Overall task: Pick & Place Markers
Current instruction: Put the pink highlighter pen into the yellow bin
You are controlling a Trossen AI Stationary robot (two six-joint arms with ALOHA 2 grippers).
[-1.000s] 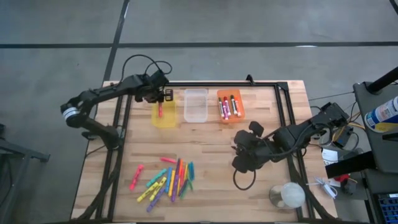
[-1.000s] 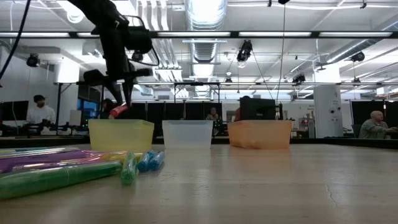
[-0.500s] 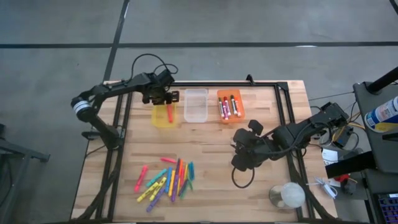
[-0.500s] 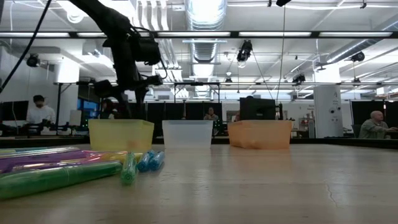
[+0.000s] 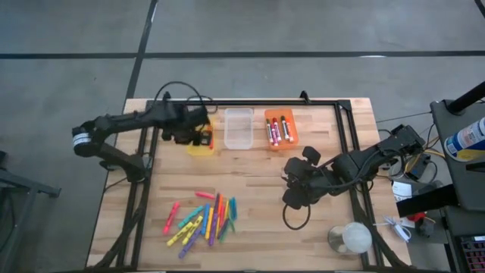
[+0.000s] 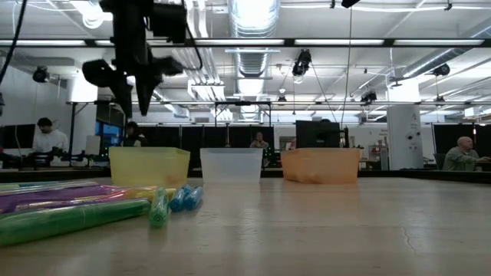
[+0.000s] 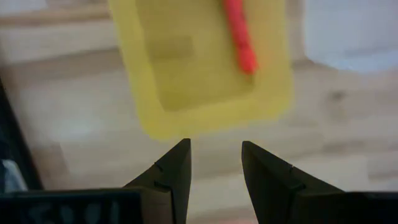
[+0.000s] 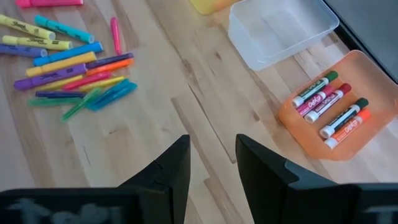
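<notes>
The left gripper (image 7: 214, 163), empty with fingers parted, hangs above the small yellow plastic bin (image 5: 198, 144) at upper left, where one red marker (image 7: 240, 36) lies; descending carelessly risks clipping the bin's wall and shifting it.

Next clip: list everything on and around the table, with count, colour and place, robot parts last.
Yellow bin: one, far left of the bin row; holds one red marker.
Clear bin: one, middle of the row; nothing seen in it.
Orange bin: one, right of the row; holds five white-bodied markers with coloured caps.
Loose markers: about a dozen and a half, mixed colours, in a pile near the front left of the table.
Pale round object: one, front right corner; cannot tell what it is.
People: several, far off in the room behind, in the low view.
Left gripper: open, empty, just in front of the yellow bin.
Right gripper: open, empty, right of centre.
</notes>
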